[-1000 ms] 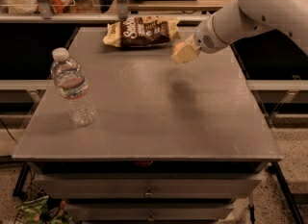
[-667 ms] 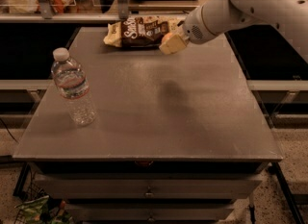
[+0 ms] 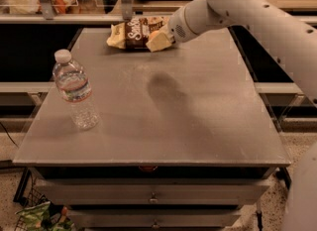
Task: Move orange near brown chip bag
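Grey and bare for the most part, the worktop (image 3: 163,126) sits on a cabinet of drawers (image 3: 153,195), with dim shelving and clutter behind its far edge.

From the one camera view, taking the brown chip bag (image 3: 132,28) as the mark: it lies flat and crinkled at the far edge of the worktop, dark in the middle, pale at the ends. Right beside its right end, and overlapping it from here, hangs the tool (image 3: 159,41) on a white arm (image 3: 237,2) reaching in from the right. A patch of orange skin shows in the tool's pale grip, and I take that for the orange (image 3: 154,35), clasped there. No fruit lies anywhere else on the worktop. Whether it touches the bag or hangs just above I cannot tell. A water bottle (image 3: 74,91) stands upright well away from the bag, nearer the front and off to the left. A soft shadow (image 3: 166,88) falls on the worktop in front of the bag.

By my reckoning the orange is already about where it belongs, and setting it down is what remains. It is a light, firm, round thing with matte skin, so a hold across its middle suits it. Being round, it may roll once freed, so it should go down low and gently, clear of the bag's slippery, springy edge.
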You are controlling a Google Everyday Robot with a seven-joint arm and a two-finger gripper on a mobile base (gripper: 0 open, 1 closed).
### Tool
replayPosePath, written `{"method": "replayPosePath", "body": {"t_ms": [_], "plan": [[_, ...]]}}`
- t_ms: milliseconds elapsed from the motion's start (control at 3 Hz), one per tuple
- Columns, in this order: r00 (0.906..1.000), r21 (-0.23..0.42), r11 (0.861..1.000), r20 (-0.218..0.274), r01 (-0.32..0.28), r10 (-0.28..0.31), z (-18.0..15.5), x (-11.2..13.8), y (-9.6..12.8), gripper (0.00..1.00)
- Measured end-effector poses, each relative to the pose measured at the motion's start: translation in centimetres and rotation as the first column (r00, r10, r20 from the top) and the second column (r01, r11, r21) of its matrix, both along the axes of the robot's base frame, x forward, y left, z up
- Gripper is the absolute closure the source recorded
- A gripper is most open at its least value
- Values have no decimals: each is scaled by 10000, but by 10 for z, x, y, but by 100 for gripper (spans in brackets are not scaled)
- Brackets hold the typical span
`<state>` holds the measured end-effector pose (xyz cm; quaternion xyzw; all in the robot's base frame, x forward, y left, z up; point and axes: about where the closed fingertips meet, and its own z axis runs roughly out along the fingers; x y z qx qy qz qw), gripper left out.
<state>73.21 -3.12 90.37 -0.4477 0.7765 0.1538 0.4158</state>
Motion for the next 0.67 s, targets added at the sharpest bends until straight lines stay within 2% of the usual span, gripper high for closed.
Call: {"method": "replayPosePath", "body": {"t_ms": [333,667], "plan": [[9996,-62,9998,200,-188,189,-10,25,12,100],[9998,-80,9998,51,-195,195,-24,38,20,100]]}}
